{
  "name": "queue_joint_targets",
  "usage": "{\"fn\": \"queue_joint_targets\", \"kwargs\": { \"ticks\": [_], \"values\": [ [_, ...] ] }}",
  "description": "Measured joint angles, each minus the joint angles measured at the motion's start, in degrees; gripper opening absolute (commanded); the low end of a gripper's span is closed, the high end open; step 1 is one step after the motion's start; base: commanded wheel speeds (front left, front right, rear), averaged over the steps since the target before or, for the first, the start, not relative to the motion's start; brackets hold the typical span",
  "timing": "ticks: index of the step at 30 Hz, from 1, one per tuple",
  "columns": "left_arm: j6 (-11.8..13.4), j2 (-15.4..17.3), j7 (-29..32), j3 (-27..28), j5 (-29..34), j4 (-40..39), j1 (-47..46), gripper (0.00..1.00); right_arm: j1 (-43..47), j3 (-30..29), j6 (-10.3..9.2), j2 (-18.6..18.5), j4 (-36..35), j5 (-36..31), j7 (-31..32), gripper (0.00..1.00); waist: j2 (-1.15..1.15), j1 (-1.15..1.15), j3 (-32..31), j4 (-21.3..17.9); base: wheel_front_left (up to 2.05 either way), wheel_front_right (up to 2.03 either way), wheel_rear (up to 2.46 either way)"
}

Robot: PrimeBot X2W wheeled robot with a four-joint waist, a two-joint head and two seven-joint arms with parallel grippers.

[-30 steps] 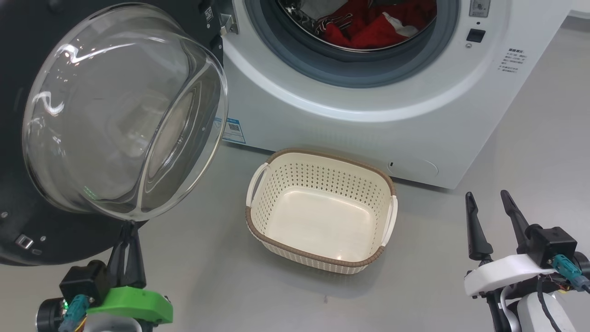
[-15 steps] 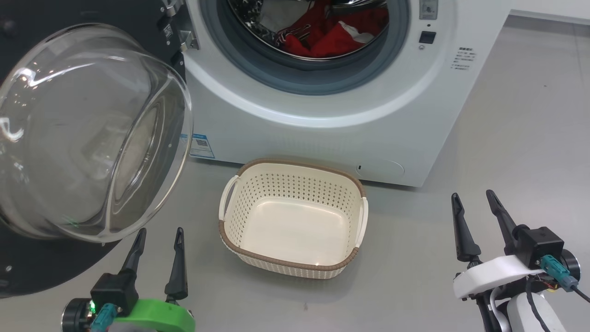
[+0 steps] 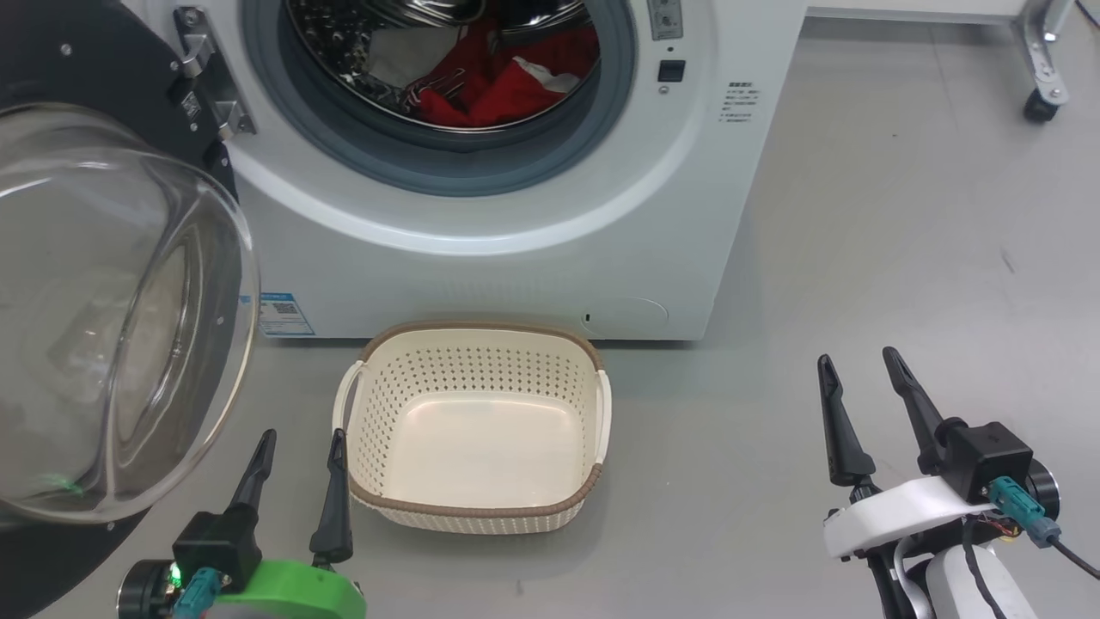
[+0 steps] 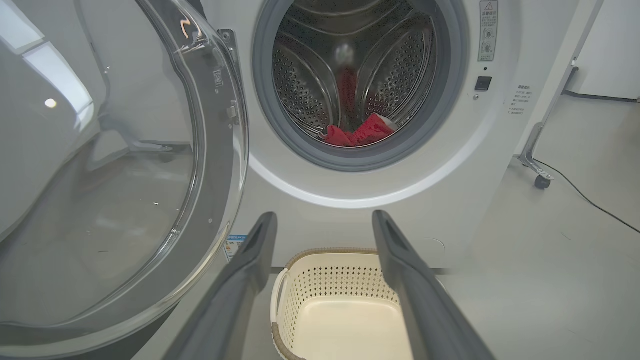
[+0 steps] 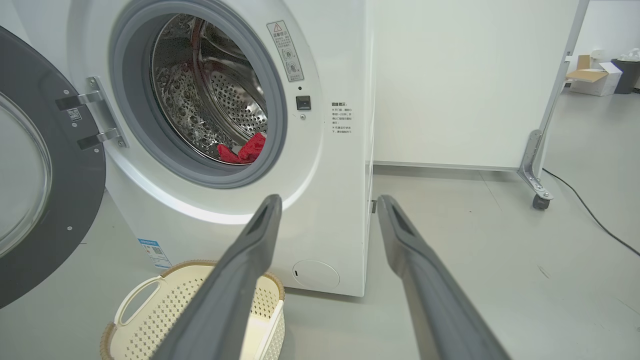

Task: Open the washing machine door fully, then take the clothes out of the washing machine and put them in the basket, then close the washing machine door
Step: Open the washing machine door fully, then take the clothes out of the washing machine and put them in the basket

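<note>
Smooth, glossy white shell on the washing machine (image 3: pixel 481 275). Shiny perforated steel inside the drum (image 4: pixel 400 75), matt grey rubber on the ring (image 3: pixel 447 170) around it. Smooth black frame on the door (image 3: pixel 86 52), with clear, reflecting glass in its bowl (image 3: pixel 103 301) and bare metal hinges (image 3: pixel 206 82). Soft red cloth with white trim for the clothes (image 3: pixel 507 90). Cream plastic with small holes on the basket (image 3: pixel 473 378), brown woven-look rim (image 3: pixel 481 328). Smooth, slightly shiny grey floor (image 3: pixel 902 215).

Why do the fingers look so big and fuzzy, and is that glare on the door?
Left wrist view: the fingers sit close to the lens, so they blur; room reflections streak the washing machine door. Head view: sharp, soft shadow around the basket.
</note>
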Motion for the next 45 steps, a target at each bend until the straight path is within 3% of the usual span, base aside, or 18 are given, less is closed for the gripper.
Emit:
{"fn": "queue_joint_targets", "kwargs": {
  "ticks": [14,45],
  "values": [
    [0.47,0.02,1.49,-0.66,0.16,-0.27,0.04,1.0,2.6,0.87,-0.46,0.1,-2.16,0.55,0.0,1.0,0.0,0.0,-0.69,-6.3,0.0,0.0,0.0],
    [1.41,0.02,3.04,-1.93,0.73,0.6,0.08,1.0,4.75,1.71,-1.67,0.18,-3.35,2.33,0.0,1.0,0.0,0.0,-2.81,-6.41,0.0,0.0,0.0]
  ]
}}
